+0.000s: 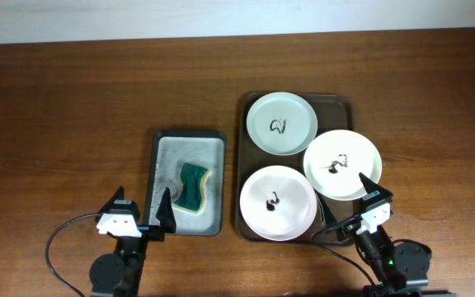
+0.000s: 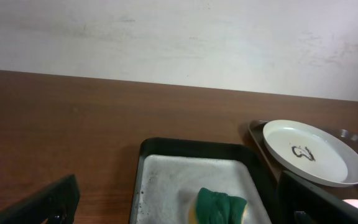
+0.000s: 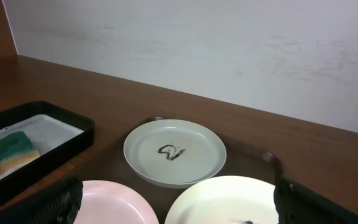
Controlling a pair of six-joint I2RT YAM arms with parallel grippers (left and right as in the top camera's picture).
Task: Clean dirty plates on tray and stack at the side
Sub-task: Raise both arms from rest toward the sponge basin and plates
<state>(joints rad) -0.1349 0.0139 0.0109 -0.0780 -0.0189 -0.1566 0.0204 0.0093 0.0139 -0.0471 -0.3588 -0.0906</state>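
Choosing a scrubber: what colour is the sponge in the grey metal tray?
Green sponge, yellowish underside; clearest overhead.

The brown wooden table (image 1: 72,99) showed fine grain under a satin sheen. The three round white plates (image 1: 281,124) looked smooth and glossy, the dark brown rectangular tray (image 1: 336,106) smooth and faintly shiny. The small grey metal tray (image 1: 171,157) was dull and mottled, its green sponge (image 1: 192,188) coarse.

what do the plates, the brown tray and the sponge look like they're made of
Plates: smooth white with a slight sheen and thin rims, probably ceramic or melamine; the look leaves it open.
Brown tray: dark, smooth, with rounded moulded corners, likely plastic.
Sponge: dark green matte scouring layer over pale yellow foam.
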